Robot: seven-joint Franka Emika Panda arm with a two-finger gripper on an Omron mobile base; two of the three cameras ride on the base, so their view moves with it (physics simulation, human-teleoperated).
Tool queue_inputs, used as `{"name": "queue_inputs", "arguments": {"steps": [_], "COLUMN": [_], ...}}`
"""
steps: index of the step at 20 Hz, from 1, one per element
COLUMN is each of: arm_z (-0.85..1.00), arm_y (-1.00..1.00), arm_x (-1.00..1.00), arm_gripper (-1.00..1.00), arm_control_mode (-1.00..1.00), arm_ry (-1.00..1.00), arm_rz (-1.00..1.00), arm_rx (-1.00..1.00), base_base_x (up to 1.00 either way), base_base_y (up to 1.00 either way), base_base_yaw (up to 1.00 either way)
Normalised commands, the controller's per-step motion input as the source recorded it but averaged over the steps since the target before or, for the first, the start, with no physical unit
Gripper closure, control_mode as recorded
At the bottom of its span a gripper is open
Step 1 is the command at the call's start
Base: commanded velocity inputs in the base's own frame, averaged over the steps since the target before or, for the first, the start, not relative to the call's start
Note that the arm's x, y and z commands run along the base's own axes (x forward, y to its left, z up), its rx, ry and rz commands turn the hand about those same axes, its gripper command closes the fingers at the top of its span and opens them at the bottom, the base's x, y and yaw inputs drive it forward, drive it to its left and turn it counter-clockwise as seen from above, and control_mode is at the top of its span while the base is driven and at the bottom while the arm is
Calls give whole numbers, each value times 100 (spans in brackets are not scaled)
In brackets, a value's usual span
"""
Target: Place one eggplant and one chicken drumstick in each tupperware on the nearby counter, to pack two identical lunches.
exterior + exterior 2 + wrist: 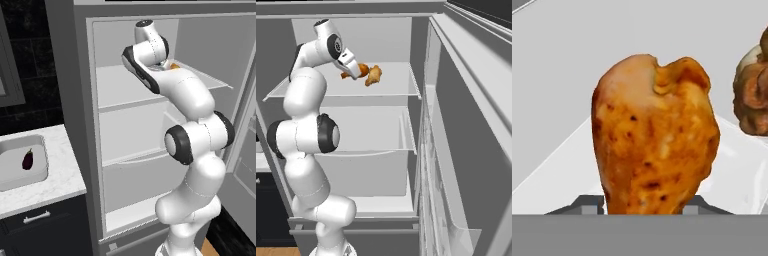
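Drumstick (654, 140) between tool (643, 206) tips, apparently gripped; second drumstick (754, 92) beside, fridge shelf (557, 75).

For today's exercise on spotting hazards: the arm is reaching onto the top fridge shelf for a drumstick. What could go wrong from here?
1. The drumstick sits between the jaws of the gripper; its rounded, tapering shape might slip as they close.
2. A second drumstick lies close beside it and could be knocked while lifting.
3. The arm is folded deep inside the fridge, so pulling back may clip the shelf edge.
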Motion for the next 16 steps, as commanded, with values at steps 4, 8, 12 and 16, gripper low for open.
{"name": "queue_inputs", "arguments": {"steps": [4,8,12,16], "arm_z": [-39,-37,4,22], "arm_y": [0,0,0,0], "arm_x": [-42,-45,-71,-99], "arm_gripper": [100,100,100,100], "arm_control_mode": [-100,-100,-100,-100], "arm_ry": [-3,-8,0,0], "arm_rz": [0,0,9,23], "arm_rx": [-3,-4,0,0], "base_base_x": [0,0,0,0], "base_base_y": [0,0,0,0], "base_base_yaw": [0,0,0,0]}}
